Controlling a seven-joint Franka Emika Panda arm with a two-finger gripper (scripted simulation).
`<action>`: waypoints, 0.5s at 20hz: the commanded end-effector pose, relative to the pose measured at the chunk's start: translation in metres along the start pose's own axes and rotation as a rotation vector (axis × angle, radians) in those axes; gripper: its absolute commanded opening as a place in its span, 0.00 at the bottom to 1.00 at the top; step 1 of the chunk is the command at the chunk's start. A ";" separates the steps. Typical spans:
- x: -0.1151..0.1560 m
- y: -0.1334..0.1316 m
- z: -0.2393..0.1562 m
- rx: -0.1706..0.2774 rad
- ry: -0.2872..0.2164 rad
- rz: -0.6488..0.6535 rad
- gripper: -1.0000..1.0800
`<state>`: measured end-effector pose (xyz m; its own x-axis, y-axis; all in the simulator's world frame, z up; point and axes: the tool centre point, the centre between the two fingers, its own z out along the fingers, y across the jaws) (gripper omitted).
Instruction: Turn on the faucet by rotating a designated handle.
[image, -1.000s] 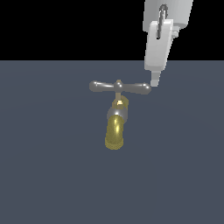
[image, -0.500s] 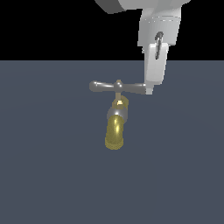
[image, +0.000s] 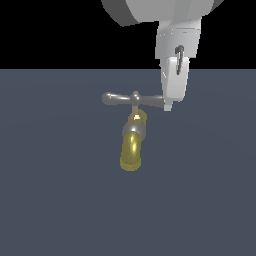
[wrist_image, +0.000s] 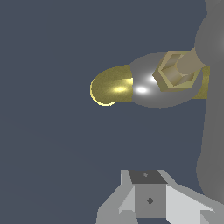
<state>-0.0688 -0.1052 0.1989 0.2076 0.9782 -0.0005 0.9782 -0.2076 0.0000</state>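
The faucet (image: 131, 150) lies on the dark grey floor, its yellow-brass spout pointing toward the camera, with a grey collar (image: 134, 129) behind it. The handle (image: 134, 99) is a grey crossbar lying across the view on a thin brass stem. My gripper (image: 168, 106) hangs down from above, its fingers together. Its tip is at the bulb of the handle's arm on the exterior view's right, touching or nearly so. The wrist view shows the spout (wrist_image: 111, 87), the collar (wrist_image: 146, 89), the stem (wrist_image: 181, 68), the handle (wrist_image: 214, 118) and my closed fingertips (wrist_image: 148, 199).
A flat dark grey floor (image: 55, 200) spreads all around the faucet. The arm's wide white body (image: 165, 12) fills the top of the exterior view. Nothing else shows.
My gripper has come down and shifted a little toward the exterior view's left, reaching the end of the handle's arm. The handle and the spout have not visibly moved.
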 end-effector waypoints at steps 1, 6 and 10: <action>0.000 0.001 0.000 0.000 0.000 -0.003 0.00; -0.001 0.006 0.000 0.000 0.000 -0.002 0.00; -0.002 0.017 0.000 0.000 0.000 -0.002 0.00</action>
<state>-0.0568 -0.1093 0.1986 0.2056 0.9786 -0.0003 0.9786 -0.2056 0.0001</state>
